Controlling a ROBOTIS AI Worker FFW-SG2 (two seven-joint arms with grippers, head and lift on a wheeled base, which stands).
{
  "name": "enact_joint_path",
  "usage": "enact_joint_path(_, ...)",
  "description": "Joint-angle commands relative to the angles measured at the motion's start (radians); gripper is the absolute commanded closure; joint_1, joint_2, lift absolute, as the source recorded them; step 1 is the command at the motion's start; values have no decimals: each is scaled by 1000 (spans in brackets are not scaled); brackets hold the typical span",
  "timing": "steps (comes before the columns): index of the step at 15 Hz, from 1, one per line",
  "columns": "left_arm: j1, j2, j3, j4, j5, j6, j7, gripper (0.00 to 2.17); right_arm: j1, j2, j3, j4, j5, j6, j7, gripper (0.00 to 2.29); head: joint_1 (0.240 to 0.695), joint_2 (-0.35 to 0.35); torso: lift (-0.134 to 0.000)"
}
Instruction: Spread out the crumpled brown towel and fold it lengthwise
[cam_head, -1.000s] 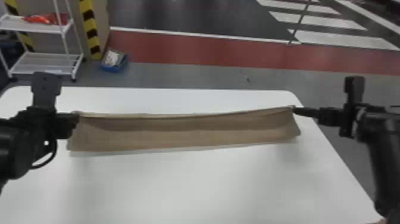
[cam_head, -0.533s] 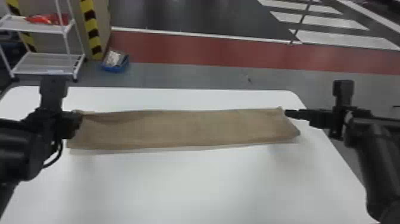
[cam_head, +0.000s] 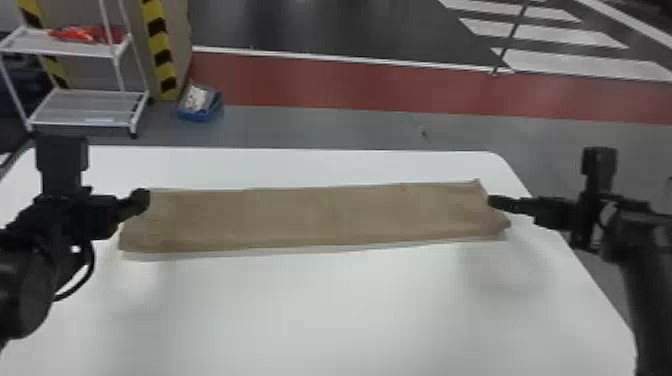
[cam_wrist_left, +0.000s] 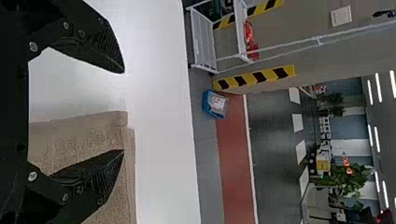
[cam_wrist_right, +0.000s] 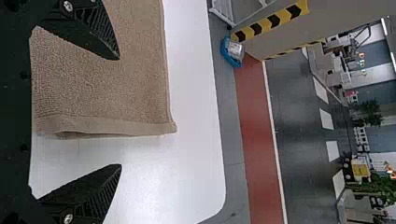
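Observation:
The brown towel (cam_head: 320, 217) lies flat as a long narrow folded strip across the table. At its left end is my left gripper (cam_head: 142, 201); at its right end, my right gripper (cam_head: 492, 201). In the left wrist view my left gripper (cam_wrist_left: 123, 112) stands open, one finger over the towel (cam_wrist_left: 79, 140) and the other over bare table. My right gripper (cam_wrist_right: 120, 112) is also open in the right wrist view, its fingers on either side of the end edge of the towel (cam_wrist_right: 102, 79), with nothing pinched between them.
The white table (cam_head: 320, 310) extends in front of the towel, with a narrower strip behind it. Beyond the far edge, a white rack (cam_head: 85, 107) and a blue bin (cam_head: 200, 115) stand on the floor.
The towel's raised far edge has come down and lies flat. Both grippers have let go of its corners; the right one first moved off the right end, and the left one has shifted slightly.

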Motion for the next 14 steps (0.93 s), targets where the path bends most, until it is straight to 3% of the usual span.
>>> enact_joint_path(1,69,15,89,-49,146,12,-13,26,45,-1,-24,-67,-36,35,4,97,695,-168,-124)
enact_joint_path(2,85,26,116,-52,190,43,-24,26,46,-4,-46,-67,-36,38,33,225,695,-164,-124)
enact_joint_path(6,121,41,244,-52,364,181,-110,29,94,-1,-96,-74,-58,35,55,252,695,-163,-124)
enact_joint_path(14,116,32,223,-38,411,193,-128,110,172,15,-133,-119,-92,35,67,252,695,-186,-124)
